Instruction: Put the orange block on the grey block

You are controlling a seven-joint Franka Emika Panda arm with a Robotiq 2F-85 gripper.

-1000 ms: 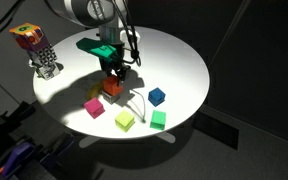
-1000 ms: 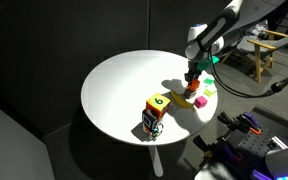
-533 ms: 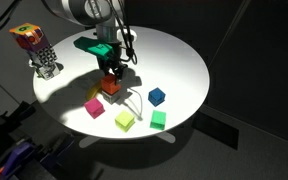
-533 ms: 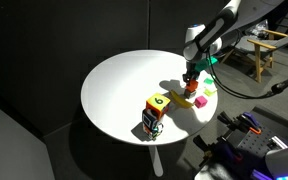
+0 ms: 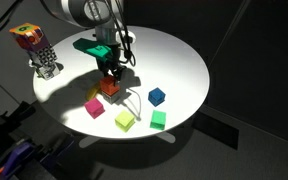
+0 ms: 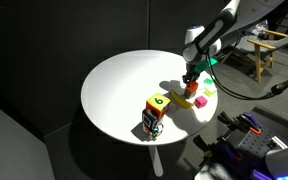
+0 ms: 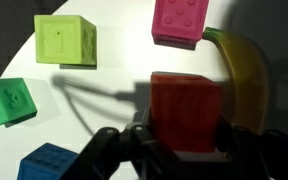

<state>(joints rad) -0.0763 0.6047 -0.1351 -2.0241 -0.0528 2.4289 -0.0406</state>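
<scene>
The orange block [image 7: 187, 110] sits between my gripper's [image 7: 184, 140] two fingers, which press on its left and right sides. In both exterior views the gripper [image 5: 110, 72] [image 6: 191, 78] holds the orange block [image 5: 111, 86] [image 6: 191, 90] low over the white round table [image 5: 184, 50], next to a yellow banana [image 7: 242, 70]. The grey block lies under the orange block.
A pink cube [image 7: 178, 22] [image 5: 94, 106], a yellow-green cube [image 7: 66, 42] [image 5: 125, 121], a green cube [image 7: 8, 103] [image 5: 158, 120] and a blue cube [image 7: 52, 165] [image 5: 157, 96] lie around the gripper. A colourful stack of patterned cubes stands near the table's edge.
The gripper with the orange block has edged very slightly down in an exterior view; nothing else has moved.
</scene>
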